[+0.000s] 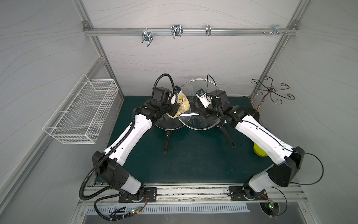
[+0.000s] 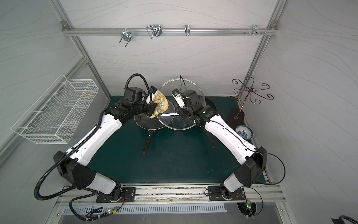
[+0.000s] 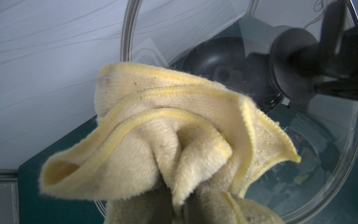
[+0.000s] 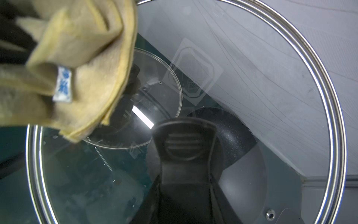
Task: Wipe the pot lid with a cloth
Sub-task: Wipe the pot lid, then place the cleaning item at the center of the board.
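Note:
In both top views the glass pot lid [image 1: 195, 122] [image 2: 174, 122], rimmed in steel, stands tilted on edge above the green mat. My right gripper [image 1: 199, 110] [image 4: 186, 203] is shut on the lid's black handle [image 4: 184, 143] [image 3: 290, 64]. The pale yellow, stained cloth [image 1: 182, 104] [image 2: 159, 103] [image 3: 155, 126] [image 4: 81, 58] is bunched in my left gripper [image 1: 176, 109] [image 3: 180, 213], which is shut on it. The cloth rests against the lid's left part, on the same side as the handle. The cloth hides the left fingertips.
A black pan under a smaller glass lid [image 1: 168, 124] lies below the cloth, its handle [image 1: 167, 141] pointing forward. A second black pan [image 4: 232, 135] sits behind the held lid. A wire basket [image 1: 81, 110] hangs left. A metal stand [image 1: 271, 91], yellow-green bowl [image 1: 259, 150] and blue-patterned bowl [image 2: 244, 131] stand right.

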Robot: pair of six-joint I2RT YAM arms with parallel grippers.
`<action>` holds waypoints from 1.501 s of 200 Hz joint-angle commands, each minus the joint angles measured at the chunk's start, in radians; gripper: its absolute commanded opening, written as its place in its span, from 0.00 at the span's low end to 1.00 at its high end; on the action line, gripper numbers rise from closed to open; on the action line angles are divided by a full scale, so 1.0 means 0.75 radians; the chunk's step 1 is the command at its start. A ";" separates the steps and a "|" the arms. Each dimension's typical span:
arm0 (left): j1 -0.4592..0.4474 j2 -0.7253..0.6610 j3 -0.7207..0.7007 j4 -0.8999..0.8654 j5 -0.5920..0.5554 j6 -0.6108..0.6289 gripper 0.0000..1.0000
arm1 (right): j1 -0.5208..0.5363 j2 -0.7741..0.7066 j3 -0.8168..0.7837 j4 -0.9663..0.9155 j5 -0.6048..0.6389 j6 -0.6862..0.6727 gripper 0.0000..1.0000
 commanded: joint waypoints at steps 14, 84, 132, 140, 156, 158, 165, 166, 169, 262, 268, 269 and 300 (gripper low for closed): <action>-0.100 -0.044 -0.071 0.072 -0.073 0.085 0.00 | 0.005 0.002 0.167 0.255 -0.003 0.249 0.00; -0.290 0.039 -0.066 0.107 -0.096 0.123 0.00 | -0.016 0.039 0.199 0.236 -0.072 0.355 0.00; -0.293 0.027 -0.096 0.141 -0.104 0.103 0.00 | -0.056 0.009 0.164 0.241 -0.087 0.375 0.00; -0.289 0.018 -0.110 0.152 -0.085 0.105 0.00 | -0.063 0.001 0.153 0.246 -0.087 0.374 0.00; -0.276 -0.004 -0.142 0.192 -0.038 0.087 0.00 | -0.079 -0.007 0.135 0.249 -0.085 0.373 0.00; -0.275 -0.006 -0.143 0.195 -0.029 0.083 0.00 | -0.082 -0.010 0.132 0.248 -0.084 0.373 0.00; -0.268 -0.020 -0.159 0.213 0.003 0.070 0.00 | -0.090 -0.011 0.125 0.242 -0.073 0.370 0.00; -0.267 -0.024 -0.163 0.216 0.009 0.069 0.00 | -0.091 -0.013 0.124 0.241 -0.071 0.372 0.00; -0.266 -0.030 -0.166 0.223 0.023 0.065 0.00 | -0.095 -0.011 0.125 0.234 -0.063 0.375 0.00; -0.243 -0.131 -0.433 0.318 0.313 0.045 0.00 | -0.285 -0.004 0.077 0.186 -0.034 0.378 0.00; -0.243 -0.120 -0.448 0.316 0.322 0.053 0.00 | -0.297 -0.002 0.077 0.182 -0.034 0.380 0.00; -0.243 -0.116 -0.450 0.316 0.324 0.056 0.00 | -0.300 -0.001 0.077 0.182 -0.034 0.379 0.00; -0.244 -0.018 -0.535 0.350 0.293 0.124 0.00 | -0.344 -0.003 0.077 0.177 -0.048 0.385 0.00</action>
